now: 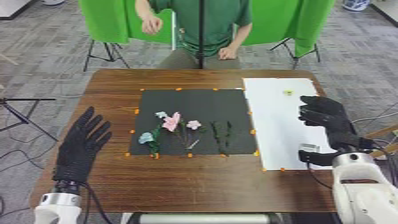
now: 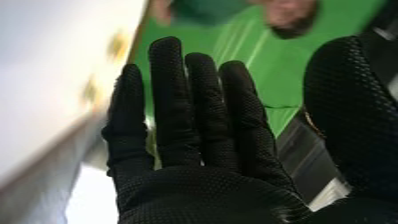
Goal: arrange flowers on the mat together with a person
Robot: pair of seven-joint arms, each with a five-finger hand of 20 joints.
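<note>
At the near left of the brown wooden bench (image 1: 178, 190), a black-gloved left hand (image 1: 80, 147) beside the dark mat (image 1: 191, 102), fingers straight and slightly spread, holding nothing. On the mat, toward its near left, a light blue flower (image 1: 147, 137) with green leaves. Just to its right, a larger pink flower (image 1: 171, 121) with pointed petals, and a small pale pink flower (image 1: 194, 124) on a thin stem. Farther right on the mat, two slim dark-green sprigs (image 1: 228, 134), side by side and roughly upright in the head view. Slightly beyond the pink flower, a small pale blue flower (image 1: 161, 114).

To the mat's right, over the outer edge of a white sheet (image 1: 275, 120), the right hand (image 1: 327, 114). Near the sheet's far end, a tiny yellow-green piece (image 1: 288, 92).

From the head view, the whole layout of blooms and stems. From the right wrist view, the glove's textured palm close up, fingers long and straight, thumb set wide apart, nothing held; beyond, green cloth (image 2: 226, 37).
</note>
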